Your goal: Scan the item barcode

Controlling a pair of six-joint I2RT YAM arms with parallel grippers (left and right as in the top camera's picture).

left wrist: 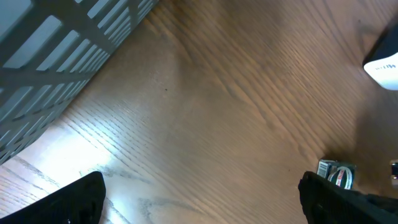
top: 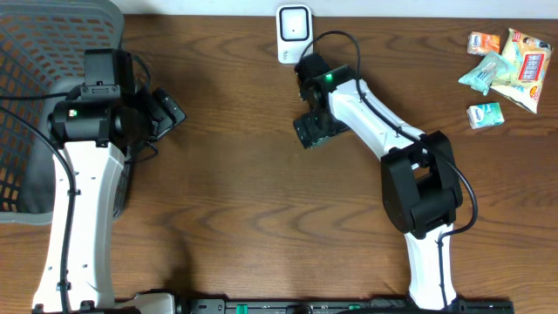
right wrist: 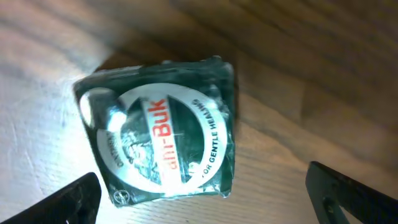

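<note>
Item: small dark-green wrapped pack [right wrist: 165, 140]; lies flat on the wooden table [top: 235, 201], round white label face up, in front of the scanner [top: 294, 33] and apart from it
Right gripper [right wrist: 202, 202]: jaws spread wide, holding nothing; hovers directly over the item; pack sits nearer one finger than the other
Left gripper [left wrist: 202, 199]: jaws wide, empty; parked beside the grey basket [top: 35, 52], well away from the item
Step in hand (judged): taking hold of the pack so that it can be shown to the scanner
Doing it well: centre the jaws over the pack first, since it lies off to one side; come down with one finger on either edge; close on the edges and not on the printed faces; wrap looks glossy and may slip, so grip firmly but without crushing
Barcode: none visible on the upper face; probably on the underside or an edge, so the pack will likely need turning towards the scanner window; keep fingers off that face
Label, centre: red letters "am-Buk"; leading letter lost in glare
Label, rim: "FOR GENTLE HEAL…"; remaining small print blurred
Scanner: white unit standing at the far table edge; markings too small to read
Other stock: snack packets [top: 506, 65] at the far right corner; print unreadable
</note>
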